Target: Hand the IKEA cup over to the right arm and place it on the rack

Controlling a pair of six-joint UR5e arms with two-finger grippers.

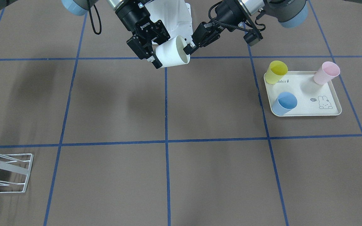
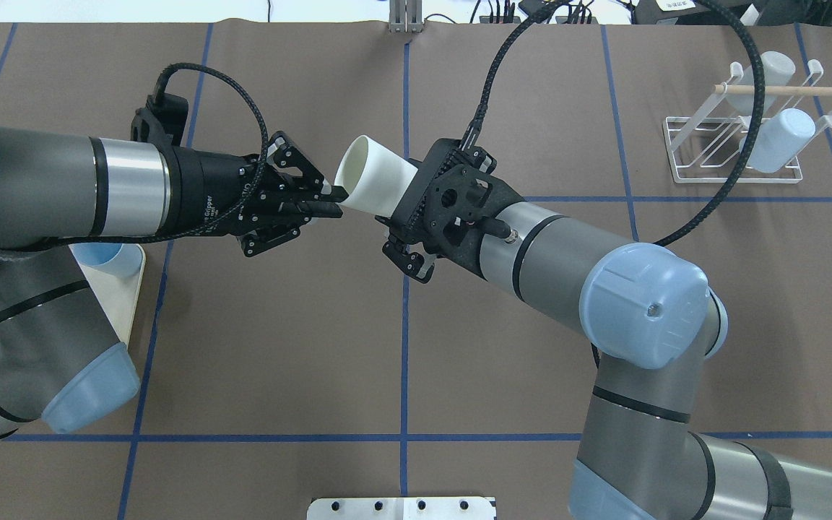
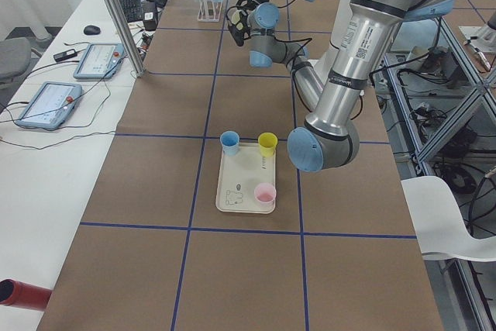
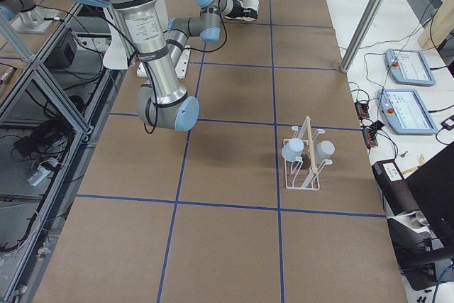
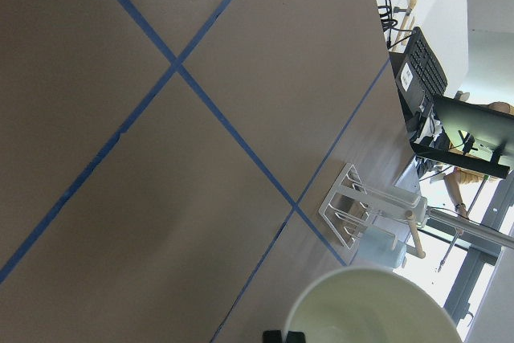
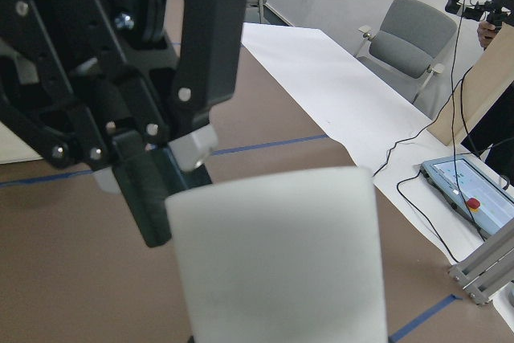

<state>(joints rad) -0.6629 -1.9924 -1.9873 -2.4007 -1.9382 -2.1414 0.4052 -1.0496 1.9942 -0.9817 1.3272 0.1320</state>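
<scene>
handover in hand, mid-air toward 12 o'clock: left gripper pinches the white cup by the rim. right gripper straddles its base, though i can't tell if it's clamped. next i'd confirm that grip, free the left, then carry to the rack at 2 o'clock.

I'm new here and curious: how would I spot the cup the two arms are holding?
Look above the brown table with blue tape lines, on the robot's side. There, between the left gripper and the right gripper, hangs a tilted white plastic cup. Unlike it, the yellow cup, pink cup and blue cup stand on a cream tray.
</scene>
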